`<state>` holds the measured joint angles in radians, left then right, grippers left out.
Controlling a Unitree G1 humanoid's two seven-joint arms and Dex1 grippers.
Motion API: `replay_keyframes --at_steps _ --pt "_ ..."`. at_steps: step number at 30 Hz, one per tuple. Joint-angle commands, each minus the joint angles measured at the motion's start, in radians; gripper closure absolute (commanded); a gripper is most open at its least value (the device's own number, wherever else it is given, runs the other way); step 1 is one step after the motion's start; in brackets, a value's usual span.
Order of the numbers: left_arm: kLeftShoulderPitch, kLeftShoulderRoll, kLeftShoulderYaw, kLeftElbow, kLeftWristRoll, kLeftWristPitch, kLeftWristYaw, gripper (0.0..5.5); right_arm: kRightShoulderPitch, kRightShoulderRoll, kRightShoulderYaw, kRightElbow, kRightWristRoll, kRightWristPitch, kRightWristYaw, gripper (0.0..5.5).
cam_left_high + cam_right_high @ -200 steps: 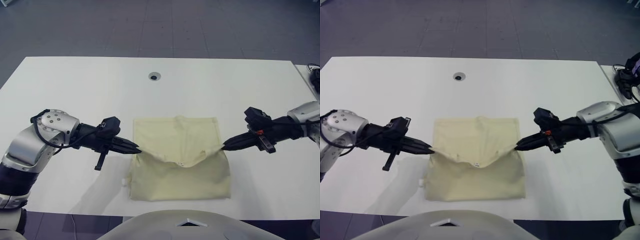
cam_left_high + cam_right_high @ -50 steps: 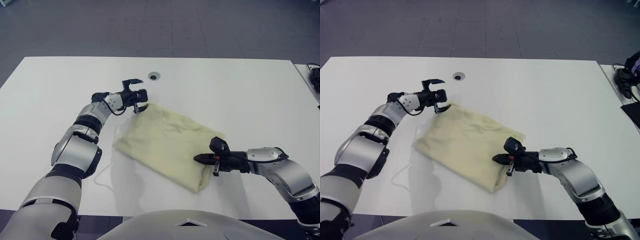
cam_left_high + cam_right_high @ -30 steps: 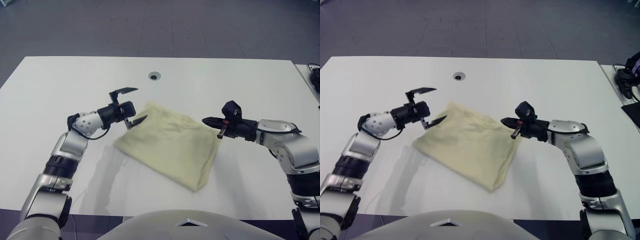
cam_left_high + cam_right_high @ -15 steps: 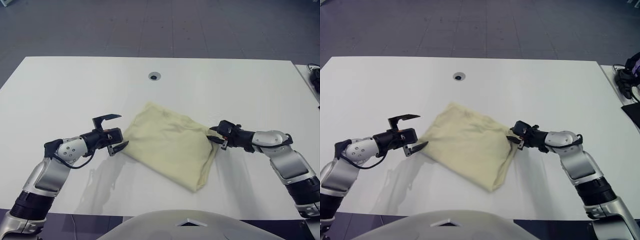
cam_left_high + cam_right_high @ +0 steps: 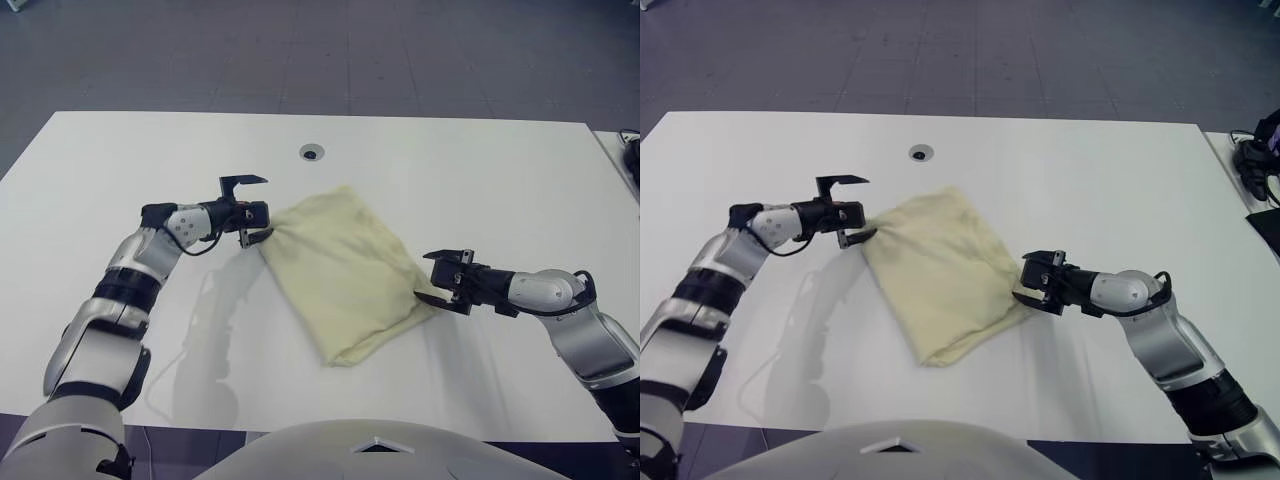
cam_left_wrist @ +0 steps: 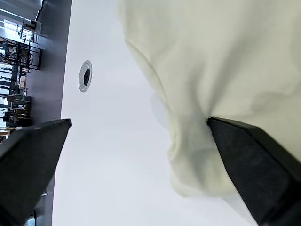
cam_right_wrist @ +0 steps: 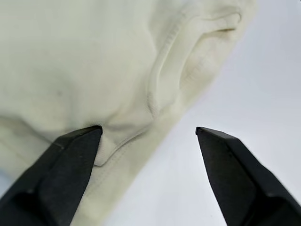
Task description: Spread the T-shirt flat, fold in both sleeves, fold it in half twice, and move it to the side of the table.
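T-shirt point(image 5: 340, 270) lies folded into a small, thick packet near the middle of the desk point(image 5: 480, 180), turned on the diagonal, long axis running from about 11 to 5 o'clock. The round cable hole point(image 5: 312, 152) sits at 12 o'clock from it, well apart.

Left pincer point(image 5: 258, 208) is at the packet's 10 o'clock corner, fingers apart, with the corner's edge between them and nothing clamped. Right pincer point(image 5: 428, 276) is at the 4 o'clock corner, fingers also spread. The wrist view shows a ribbed hem in the gap, with one finger against the cloth.

Handling, as a judgement: light, soft cotton with no stiffness, so the layers will slide and fan open if you lift by a single ply. Take hold at those two opposite corners and pinch through all the layers, the hem seam included. Keep it low and drag or carry it level towards the desk edge. The desk looks smooth, so expect easy sliding.
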<state>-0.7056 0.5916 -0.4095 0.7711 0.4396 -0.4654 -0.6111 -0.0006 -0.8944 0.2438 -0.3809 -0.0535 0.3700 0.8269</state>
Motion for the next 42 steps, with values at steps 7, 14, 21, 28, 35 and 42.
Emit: replay_keyframes --at_steps 7,14,21,28,35,42 --pt "-0.322 -0.231 -0.234 0.534 0.285 -0.096 0.259 0.10 0.030 0.146 -0.033 -0.355 0.161 0.608 -0.077 0.13" --pt "-0.349 -0.218 -0.262 0.589 0.323 -0.033 0.362 0.10 -0.105 0.049 -0.133 -0.444 0.257 0.760 -0.036 0.13" --pt "-0.401 -0.211 -0.278 0.596 0.362 -0.020 0.505 0.10 0.015 -0.074 -0.086 -0.328 0.144 0.212 0.045 0.13" --pt "-0.463 -0.252 -0.255 0.585 0.356 -0.069 0.609 0.10 0.103 -0.054 0.023 0.002 -0.126 -0.348 -0.097 0.13" --pt "-0.561 -0.262 -0.221 0.567 0.340 -0.159 0.714 0.10 0.201 -0.063 -0.001 0.138 -0.170 -0.546 -0.147 0.13" --pt "-0.534 -0.162 -0.151 0.497 0.265 -0.349 0.641 0.10 0.288 -0.064 -0.072 0.093 -0.125 -0.584 -0.143 0.13"
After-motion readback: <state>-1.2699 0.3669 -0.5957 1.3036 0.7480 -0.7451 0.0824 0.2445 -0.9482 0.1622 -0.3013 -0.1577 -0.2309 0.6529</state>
